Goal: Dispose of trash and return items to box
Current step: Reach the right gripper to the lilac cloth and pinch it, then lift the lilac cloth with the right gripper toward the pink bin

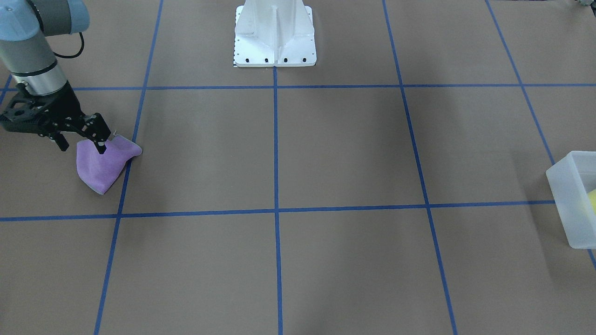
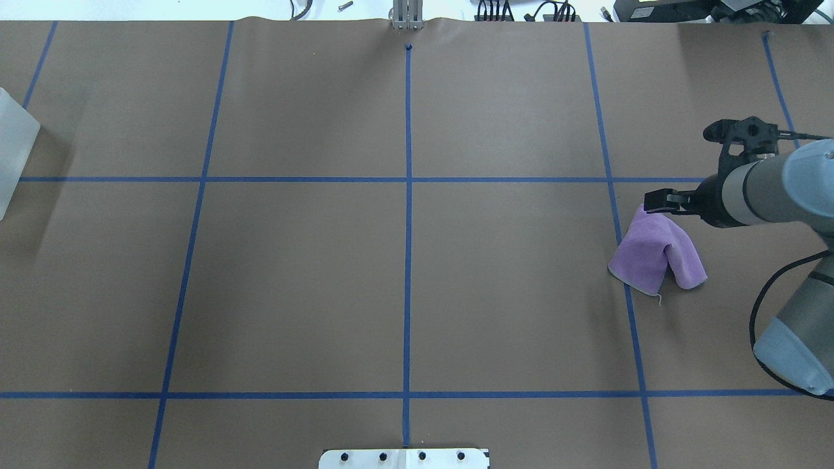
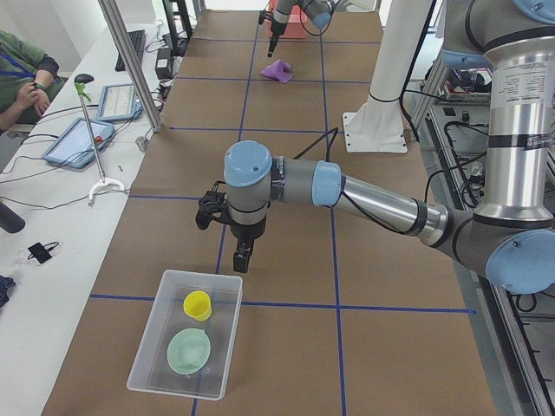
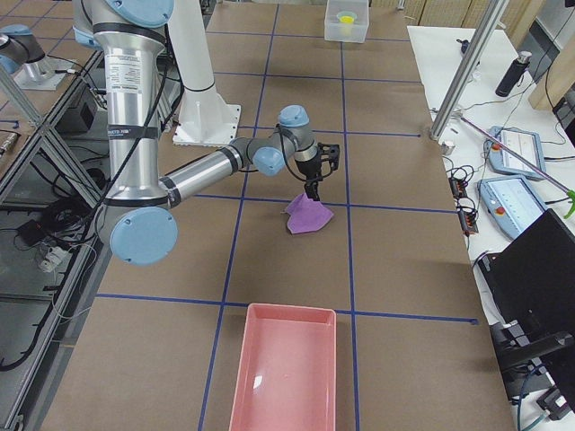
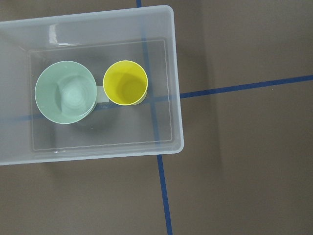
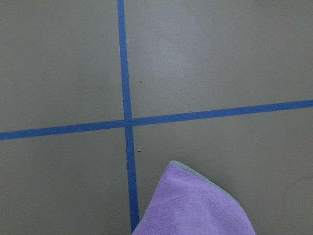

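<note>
Crumpled purple fleece cloth lies below the open right gripper; lift clear before travelling; left gripper's state is unclear.

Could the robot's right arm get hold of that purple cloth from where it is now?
Probably yes. The right claw is already above the purple cloth, which lies alone on the brown table with nothing around it blocking the way.

Right gripper hangs over the purple cloth, fingertips not yet touching it. Near edge, a pink tray sits. Far down the table, the box shows yellow inside.
</note>
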`<action>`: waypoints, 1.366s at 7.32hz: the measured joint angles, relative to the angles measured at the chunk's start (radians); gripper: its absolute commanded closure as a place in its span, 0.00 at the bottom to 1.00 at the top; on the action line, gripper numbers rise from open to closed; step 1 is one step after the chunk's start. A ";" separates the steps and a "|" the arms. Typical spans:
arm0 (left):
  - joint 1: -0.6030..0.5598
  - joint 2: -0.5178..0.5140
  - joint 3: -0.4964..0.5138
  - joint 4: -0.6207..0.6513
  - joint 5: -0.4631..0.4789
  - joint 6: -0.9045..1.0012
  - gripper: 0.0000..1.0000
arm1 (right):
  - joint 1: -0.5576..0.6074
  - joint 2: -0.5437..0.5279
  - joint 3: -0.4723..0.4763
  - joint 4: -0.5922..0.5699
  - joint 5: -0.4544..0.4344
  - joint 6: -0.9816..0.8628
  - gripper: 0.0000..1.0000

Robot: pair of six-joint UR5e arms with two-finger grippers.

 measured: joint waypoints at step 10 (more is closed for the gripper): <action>0.002 0.017 0.100 -0.087 -0.002 -0.006 0.01 | 0.062 -0.032 0.141 -0.176 0.064 -0.153 1.00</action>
